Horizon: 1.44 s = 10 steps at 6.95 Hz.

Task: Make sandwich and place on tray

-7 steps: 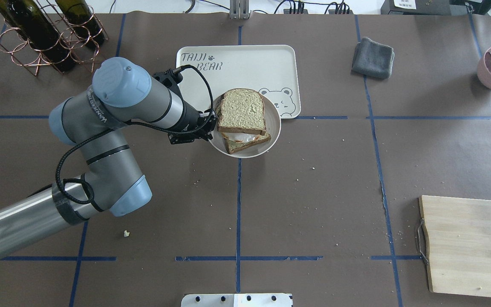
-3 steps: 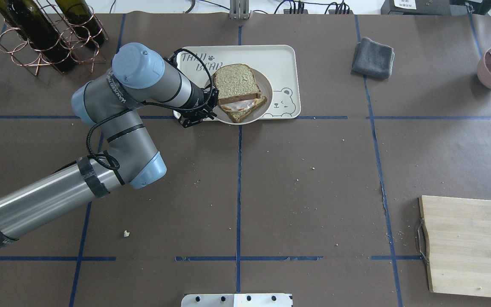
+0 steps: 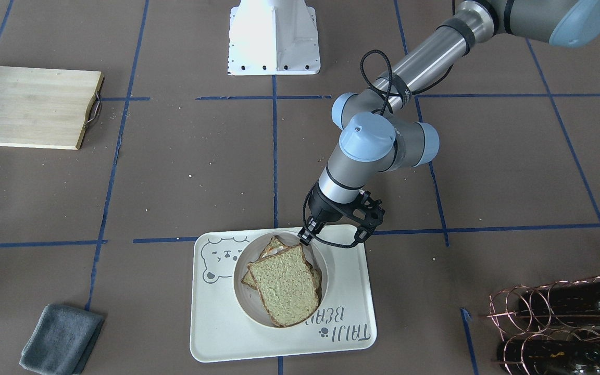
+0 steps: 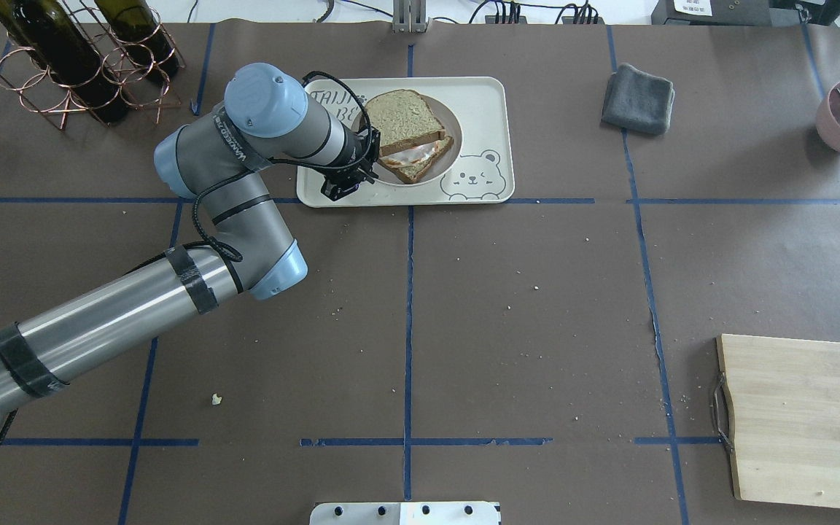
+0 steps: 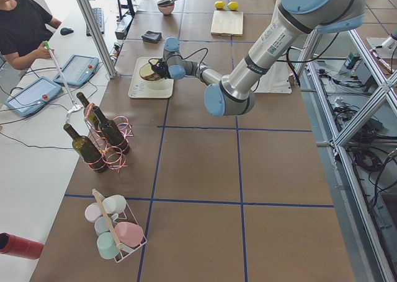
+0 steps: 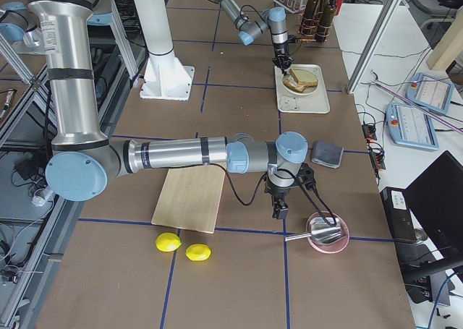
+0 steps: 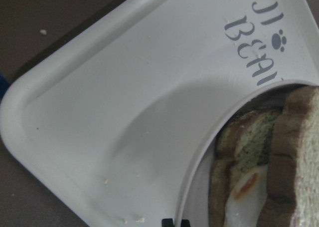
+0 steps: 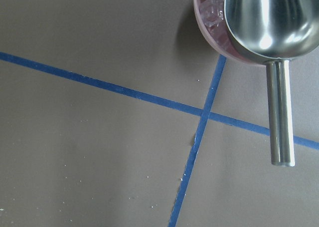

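My left gripper [image 3: 305, 238] pinches the rim of the small round white plate [image 3: 242, 298]. The brown-crusted egg sandwich [image 3: 284, 284] lies just beyond its fingertips, over the cream rectangular bear tray [image 3: 216, 333].

reaches far forward with the left arm [image 4: 121, 321], forearm long and slanted low, elbow folded back, wrist rolled so its blue cap faces up. points the left gripper [image 4: 370, 157] down and sideways, toward the robot's right. pinches the near rim of the plate [image 4: 453, 120] there, jaws drawn close on the edge, fingertips barely showing in the left wrist view. stretches the right arm [image 6: 181, 154] low and level, far out to the robot's right, wrist bent over, right gripper [image 6: 278, 210] aimed straight down. cannot tell whether that one stands open or closed.
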Tool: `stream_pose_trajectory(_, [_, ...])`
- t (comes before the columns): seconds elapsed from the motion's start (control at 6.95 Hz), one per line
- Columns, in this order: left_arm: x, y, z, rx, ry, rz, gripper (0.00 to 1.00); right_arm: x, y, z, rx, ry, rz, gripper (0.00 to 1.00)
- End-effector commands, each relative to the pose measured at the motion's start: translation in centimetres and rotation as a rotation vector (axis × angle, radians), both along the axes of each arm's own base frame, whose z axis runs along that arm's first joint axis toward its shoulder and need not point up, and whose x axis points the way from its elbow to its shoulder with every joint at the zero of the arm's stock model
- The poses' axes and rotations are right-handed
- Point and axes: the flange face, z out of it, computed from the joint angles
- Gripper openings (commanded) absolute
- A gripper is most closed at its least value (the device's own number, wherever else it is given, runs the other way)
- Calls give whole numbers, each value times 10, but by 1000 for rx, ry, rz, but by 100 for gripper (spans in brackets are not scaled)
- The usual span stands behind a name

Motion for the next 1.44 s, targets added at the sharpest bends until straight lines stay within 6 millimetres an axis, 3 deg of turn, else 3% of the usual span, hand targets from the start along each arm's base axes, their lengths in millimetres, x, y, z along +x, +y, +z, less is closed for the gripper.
stream_pose_trajectory(0.0, [6, -8, 7, -12, 6, -23, 0, 3, 0, 0, -12, -4, 17, 100])
stream_pose_trajectory(0.14, [5, -7, 7, 5, 5, -15, 25, 3, 0, 0, -13, -4, 18, 100])
stream_pose_trajectory(0.29, [-10, -4, -1, 82, 5, 6, 99, 2, -1, -2, -10, -4, 18, 100])
stream_pose_trajectory(0.43, [-37, 6, 13, 117, 12, 11, 100, 3, -1, -3, -9, -4, 20, 100])
stream_pose_trajectory(0.72, [-79, 24, 18, 191, 24, 70, 100, 5, -2, -4, -26, -4, 46, 100])
stream_pose_trajectory(0.86, [-117, 48, 31, 300, -3, 117, 100, 8, -2, -3, -29, -3, 52, 100])
stream_pose_trajectory(1.01, [-159, 67, 30, 422, -84, 168, 100, 16, 4, 4, -41, -4, 66, 100])
stream_pose_trajectory(1.29, [-207, 82, 63, 593, -299, 343, 100, 45, 36, 32, -110, -63, 125, 100])
